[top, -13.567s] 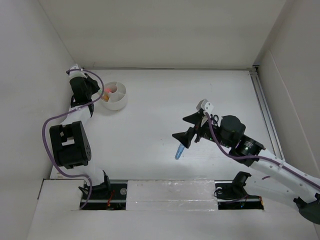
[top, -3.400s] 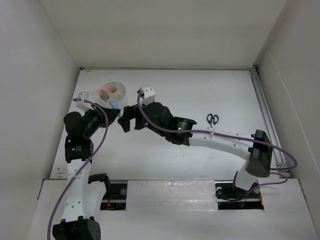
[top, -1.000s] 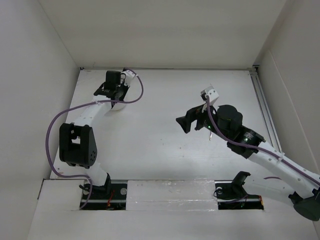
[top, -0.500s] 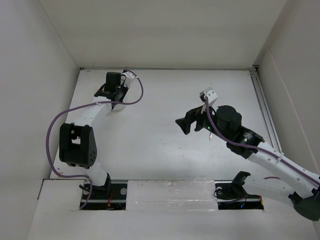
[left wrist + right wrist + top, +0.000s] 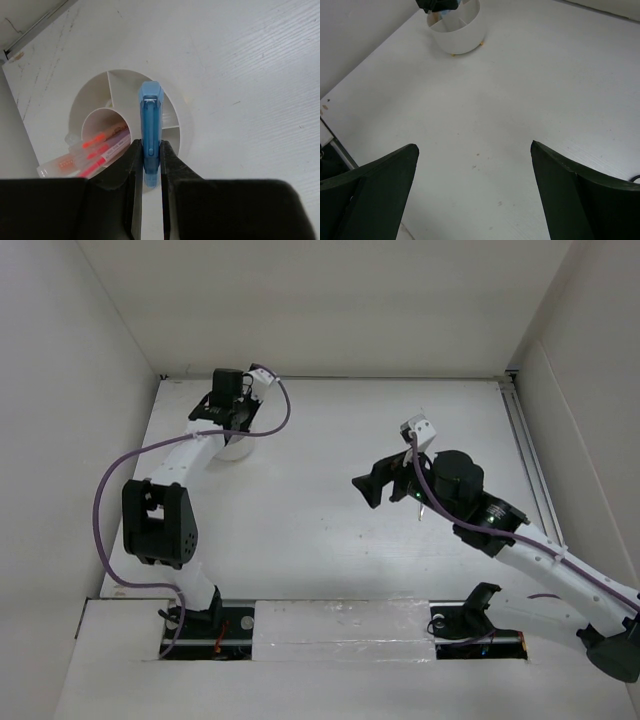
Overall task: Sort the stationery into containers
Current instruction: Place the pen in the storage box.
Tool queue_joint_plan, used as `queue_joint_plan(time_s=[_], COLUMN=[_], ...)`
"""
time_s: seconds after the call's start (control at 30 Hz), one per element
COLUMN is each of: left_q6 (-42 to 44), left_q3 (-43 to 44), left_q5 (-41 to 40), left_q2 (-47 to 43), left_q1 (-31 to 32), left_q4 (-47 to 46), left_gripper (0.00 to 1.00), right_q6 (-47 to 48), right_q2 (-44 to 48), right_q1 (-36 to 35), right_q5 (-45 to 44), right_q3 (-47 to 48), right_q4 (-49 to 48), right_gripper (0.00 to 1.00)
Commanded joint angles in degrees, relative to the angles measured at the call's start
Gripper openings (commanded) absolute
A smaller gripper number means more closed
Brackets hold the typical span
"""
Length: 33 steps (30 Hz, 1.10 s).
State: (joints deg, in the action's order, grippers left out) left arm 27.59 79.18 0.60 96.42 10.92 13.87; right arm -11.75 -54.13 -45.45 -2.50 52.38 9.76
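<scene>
We record the left gripper (image 5: pixel 149 150), pinching the blue marker (image 5: pixel 150 115), shifted in the last 0.5 s over the tub (image 5: pixel 237 448), upper left of the top view; release looks next. Right gripper (image 5: pixel 474 146) fingers spread, holding nothing.

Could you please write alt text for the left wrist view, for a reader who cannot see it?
The left tool grips a blue marker over the round white divided tub; one compartment holds red, pink and orange pens.
</scene>
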Motion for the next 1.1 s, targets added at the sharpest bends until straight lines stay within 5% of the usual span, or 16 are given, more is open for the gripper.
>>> queue_joint_plan(time_s=[0.0, 0.37, 1.07], left_q6=[0.9, 6.7, 10.2], left_q3=[3.3, 0.8, -5.9], left_q5=[0.4, 6.2, 0.6], left_q2=[2.4, -0.9, -2.8], left_q1=[0.2, -0.3, -2.7], left_q4=[3.6, 3.1, -4.3], left_gripper=[0.00, 0.00, 0.00], right_q6=[0.8, 0.8, 0.3], right_q2=[0.9, 4.3, 5.3], right_q1=[0.4, 1.5, 1.5], right_q5=[1.3, 3.5, 5.4], right_q3=[-0.1, -1.8, -4.0], right_q4=[-3.3, -3.9, -4.4], right_gripper=[1.00, 1.00, 1.00])
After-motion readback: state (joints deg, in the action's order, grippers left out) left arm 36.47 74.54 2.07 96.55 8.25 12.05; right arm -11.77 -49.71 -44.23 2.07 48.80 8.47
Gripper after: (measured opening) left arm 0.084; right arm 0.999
